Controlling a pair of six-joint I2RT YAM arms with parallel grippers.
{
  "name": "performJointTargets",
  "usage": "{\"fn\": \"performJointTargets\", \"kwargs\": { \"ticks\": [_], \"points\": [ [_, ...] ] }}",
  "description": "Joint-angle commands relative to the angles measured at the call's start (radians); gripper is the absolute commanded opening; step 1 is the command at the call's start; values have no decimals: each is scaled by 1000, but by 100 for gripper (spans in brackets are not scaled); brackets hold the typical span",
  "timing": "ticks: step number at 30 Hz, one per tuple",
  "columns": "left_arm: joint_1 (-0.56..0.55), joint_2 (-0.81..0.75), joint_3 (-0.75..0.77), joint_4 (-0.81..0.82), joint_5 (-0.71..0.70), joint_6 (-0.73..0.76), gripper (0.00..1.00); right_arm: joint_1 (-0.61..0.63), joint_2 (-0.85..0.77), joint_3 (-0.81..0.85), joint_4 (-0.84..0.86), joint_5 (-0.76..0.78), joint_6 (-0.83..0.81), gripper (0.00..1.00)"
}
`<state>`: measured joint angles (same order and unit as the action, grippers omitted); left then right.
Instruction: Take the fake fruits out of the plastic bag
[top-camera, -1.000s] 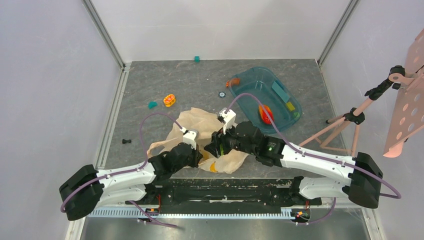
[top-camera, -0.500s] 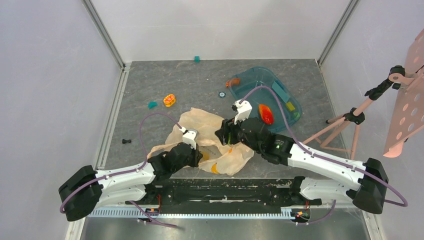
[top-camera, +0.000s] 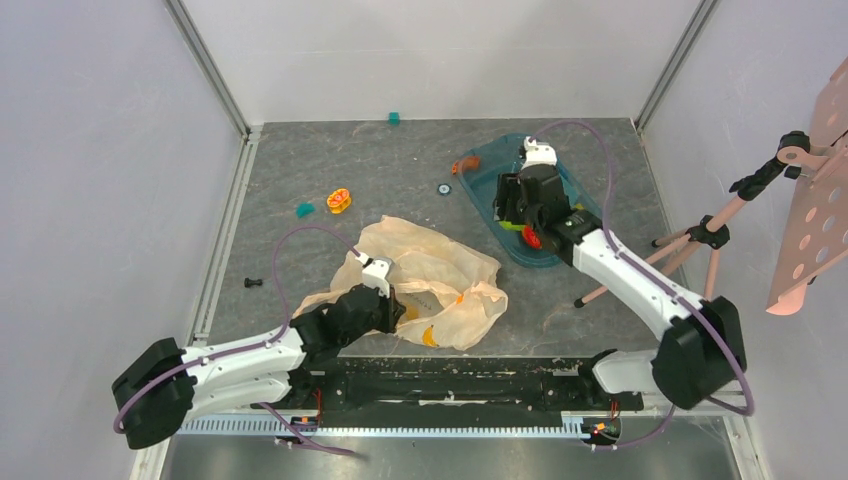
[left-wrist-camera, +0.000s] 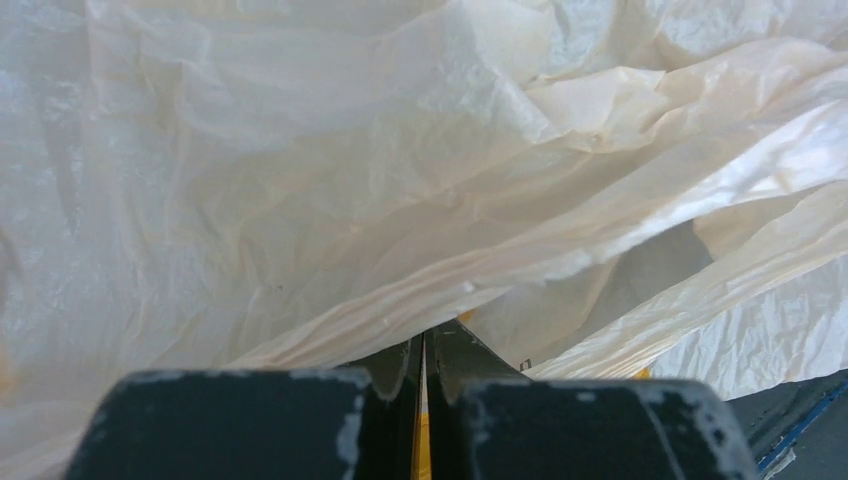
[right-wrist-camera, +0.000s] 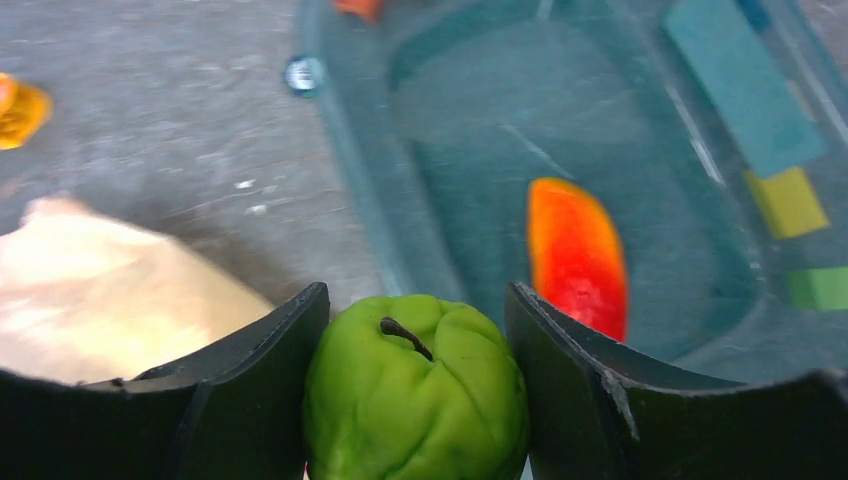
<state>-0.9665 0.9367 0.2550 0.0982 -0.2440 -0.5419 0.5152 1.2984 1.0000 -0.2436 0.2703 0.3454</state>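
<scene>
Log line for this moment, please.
left gripper: shut on bag | right gripper: shut on green fruit over tub | red fruit: in tub

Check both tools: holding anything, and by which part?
Right tool clamps the green fruit by its sides. Left tool pinches a fold of the plastic bag.

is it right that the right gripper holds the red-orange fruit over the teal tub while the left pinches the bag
No: the right wrist view shows the right gripper holding the green fruit; the red-orange fruit lies in the teal tub. The rest stands.
</scene>
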Motion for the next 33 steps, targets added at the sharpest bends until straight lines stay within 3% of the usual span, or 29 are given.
{"fn": "performJointTargets", "kwargs": {
  "ticks": [1, 5, 18, 33],
  "points": [
    [-3, -28, 6, -13, -26, -12, 5, -96, 96, 82, -21, 37, -70, 59],
    [-4, -31, 6, -15, -20, -13, 5, -151, 223, 152, -23, 32, -103, 59],
    [-4, -46, 8, -26, -12, -20, 5, -164, 564, 332, 63, -3, -182, 65],
    [-4, -59, 26, -74, -34, -7, 6, -175, 648, 322, 93, -50, -181, 80]
  ]
}}
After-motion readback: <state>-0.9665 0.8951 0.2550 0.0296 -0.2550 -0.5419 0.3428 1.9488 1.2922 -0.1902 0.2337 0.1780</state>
